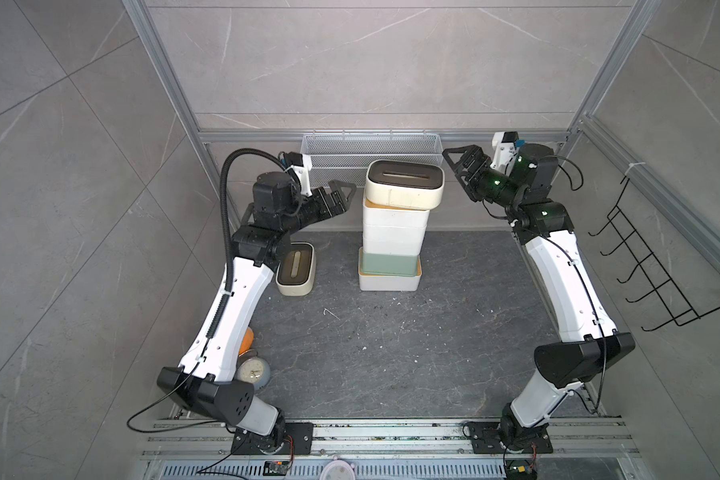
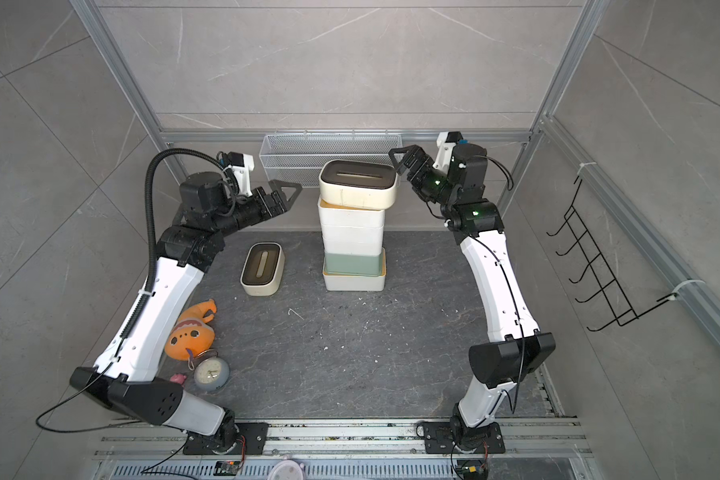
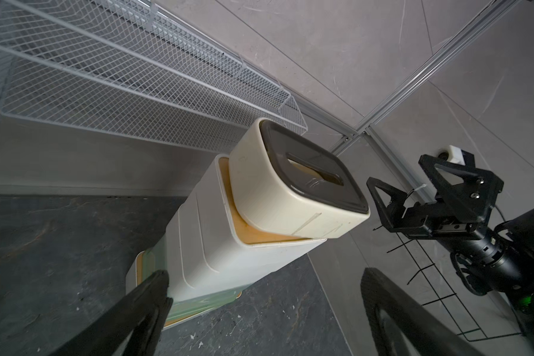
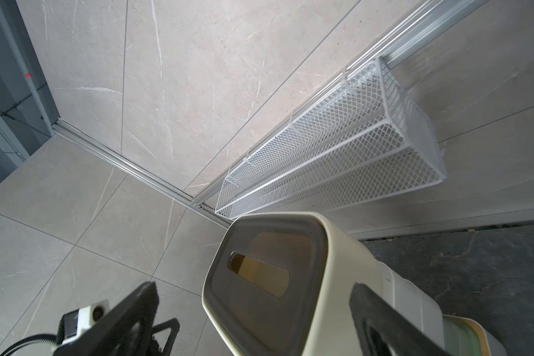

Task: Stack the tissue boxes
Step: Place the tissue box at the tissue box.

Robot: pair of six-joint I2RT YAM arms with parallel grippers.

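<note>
Box atop stack lies left-right, slot upward.

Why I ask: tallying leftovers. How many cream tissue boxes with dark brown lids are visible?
2. The top cream box sits askew on the stack; the lone cream box stands on the table near the left arm.

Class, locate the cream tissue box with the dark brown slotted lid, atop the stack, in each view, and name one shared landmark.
Top view: the cream tissue box with dark brown lid crowns the stack, upper centre.
Top view: the box, upper centre too.
Left wrist: the box sits askew on a white box.
Right wrist: the box looms close, lid showing.
Shared landmark: the white wire mesh basket behind it.
</note>
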